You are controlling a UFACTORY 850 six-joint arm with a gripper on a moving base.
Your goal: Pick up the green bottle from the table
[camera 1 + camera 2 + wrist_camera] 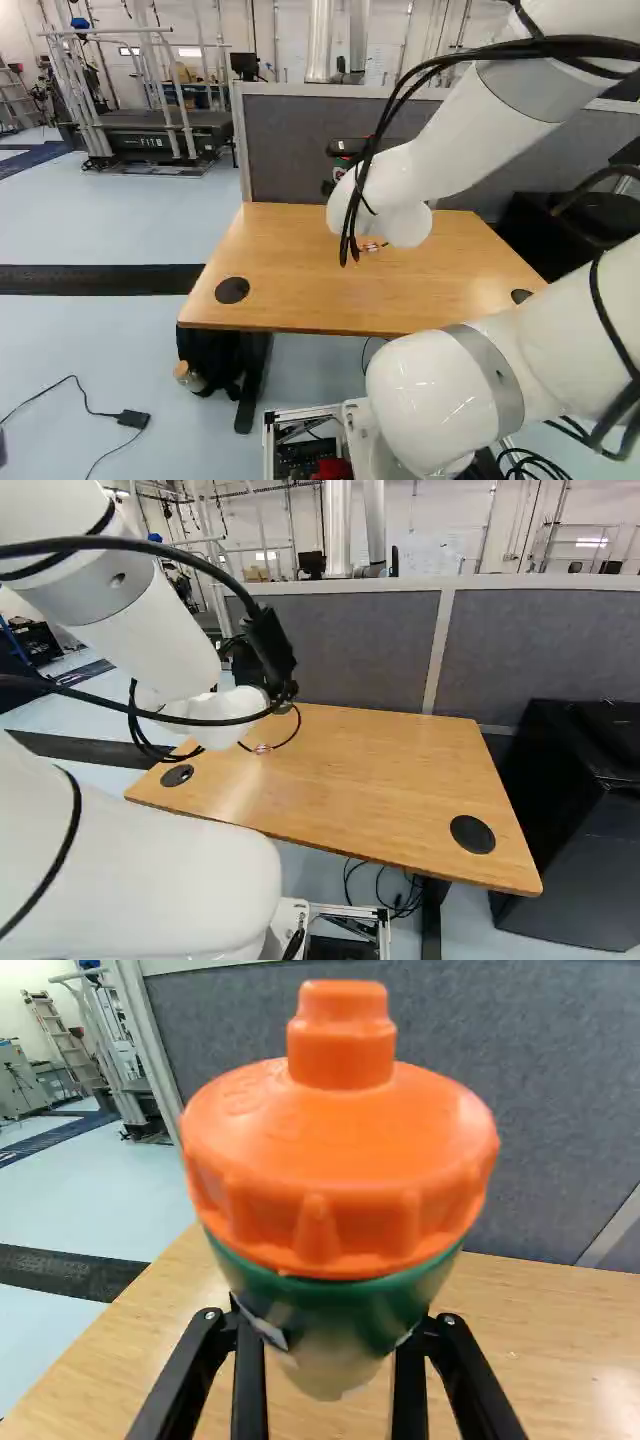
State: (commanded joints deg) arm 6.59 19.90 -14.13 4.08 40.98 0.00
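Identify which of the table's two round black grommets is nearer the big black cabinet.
The right-hand grommet in the right base view, at the table end beside the black cabinet; the other grommet sits toward the opposite end.

Green bottle (335, 1310), orange lid (340, 1170) up, gripped between black fingers (250, 1385); grey partition (560, 1100) beyond.
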